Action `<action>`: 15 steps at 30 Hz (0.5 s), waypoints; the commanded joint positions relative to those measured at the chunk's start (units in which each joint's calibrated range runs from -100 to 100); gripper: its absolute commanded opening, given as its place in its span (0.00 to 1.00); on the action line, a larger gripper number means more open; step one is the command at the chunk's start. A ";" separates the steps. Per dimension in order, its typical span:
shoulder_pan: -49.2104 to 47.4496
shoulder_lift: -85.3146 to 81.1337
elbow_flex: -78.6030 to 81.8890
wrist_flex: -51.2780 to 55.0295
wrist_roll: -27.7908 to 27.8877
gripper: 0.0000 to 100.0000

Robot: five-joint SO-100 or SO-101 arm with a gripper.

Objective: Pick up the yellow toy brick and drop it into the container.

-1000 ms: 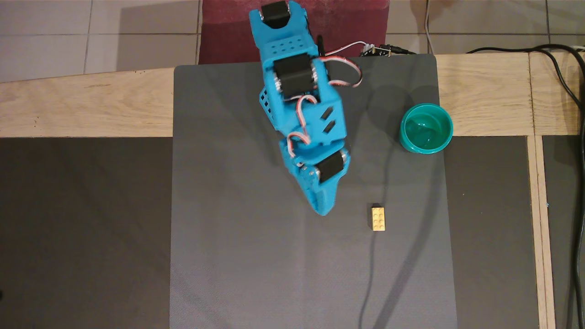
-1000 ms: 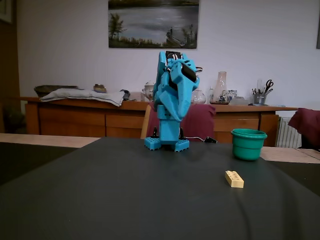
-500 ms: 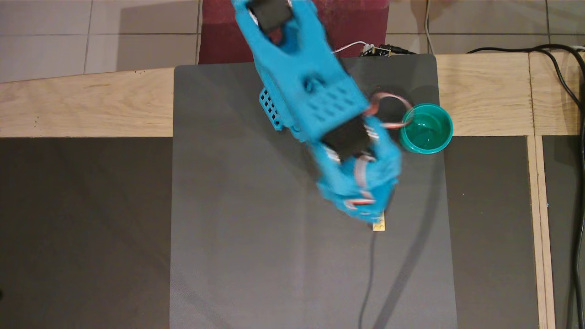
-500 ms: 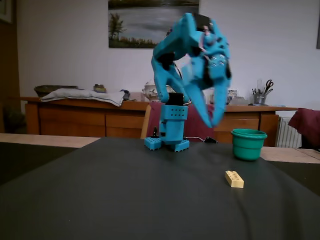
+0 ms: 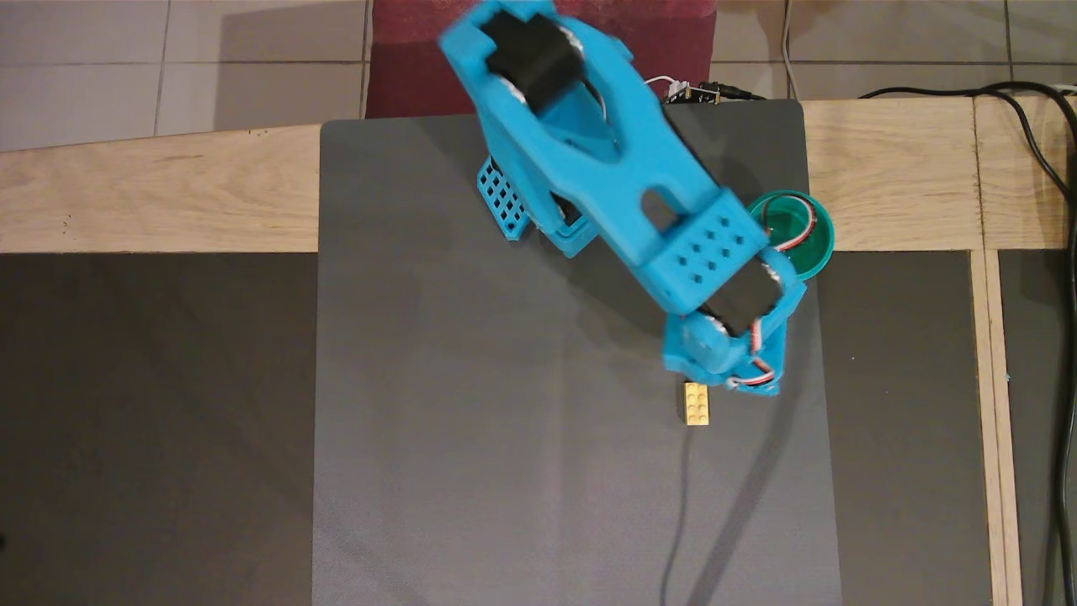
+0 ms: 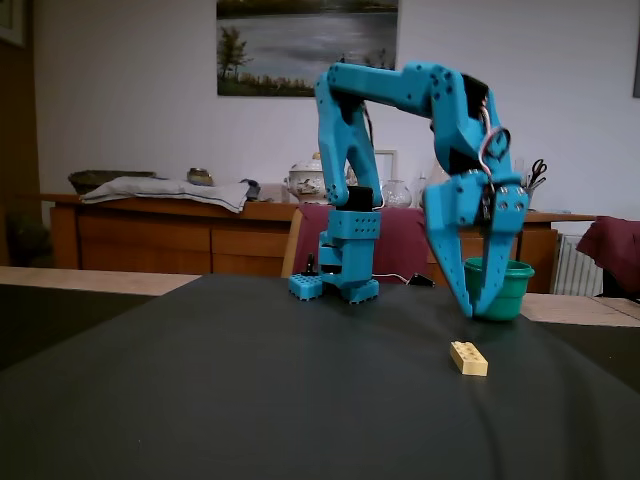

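Home dining/living room: wooden sideboard (image 6: 200,235) along the back wall with glassware (image 6: 440,180) and folded cloth (image 6: 165,190), framed landscape painting (image 6: 307,47) above, radiator (image 6: 575,270), tiled floor (image 5: 168,59) past the bench's far edge.

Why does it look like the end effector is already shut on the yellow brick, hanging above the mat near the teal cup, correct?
Not correct. In the fixed view the end effector hangs shut but empty; the yellow brick lies on the mat below it. The teal cup is nearby, as stated.

container (image 5: 818,244) half hidden by arm (image 5: 639,202), claw under wrist
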 commanded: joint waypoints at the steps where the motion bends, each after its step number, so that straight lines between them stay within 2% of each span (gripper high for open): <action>1: 0.46 2.95 -3.03 -1.11 1.67 0.00; 15: 4.10 6.15 -6.55 -0.67 6.58 0.00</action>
